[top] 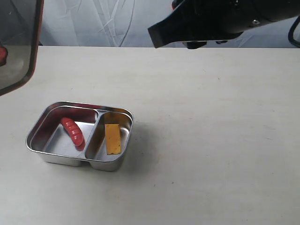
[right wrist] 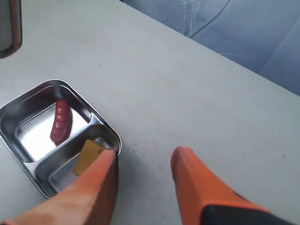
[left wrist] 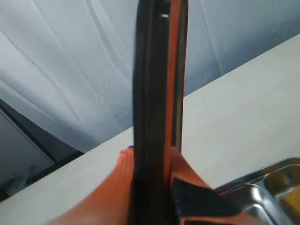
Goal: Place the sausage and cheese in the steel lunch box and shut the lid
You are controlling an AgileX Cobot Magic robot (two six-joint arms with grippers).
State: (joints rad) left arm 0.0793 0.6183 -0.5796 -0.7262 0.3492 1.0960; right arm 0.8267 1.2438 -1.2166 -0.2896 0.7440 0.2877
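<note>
The steel lunch box (top: pixel 115 110) sits open on the table at the left. The dark-red sausage (top: pixel 72 131) lies in its left compartment, and the yellow cheese (top: pixel 112 138) lies flat in the right one. The smoky lid (top: pixel 16 47) hangs tilted in the air at the far upper left, above and apart from the box. In the left wrist view the lid (left wrist: pixel 150 93) is seen edge-on, and my left gripper (left wrist: pixel 152 154) is shut on it. My right gripper (right wrist: pixel 144 157) is open and empty, raised above the table well behind and to the right of the box.
The pale table (top: pixel 211 140) stretches bare to the right of the box and in front of it. My dark right arm (top: pixel 211 21) hangs over the back of the table. A wrinkled light curtain (top: pixel 103 21) closes off the back.
</note>
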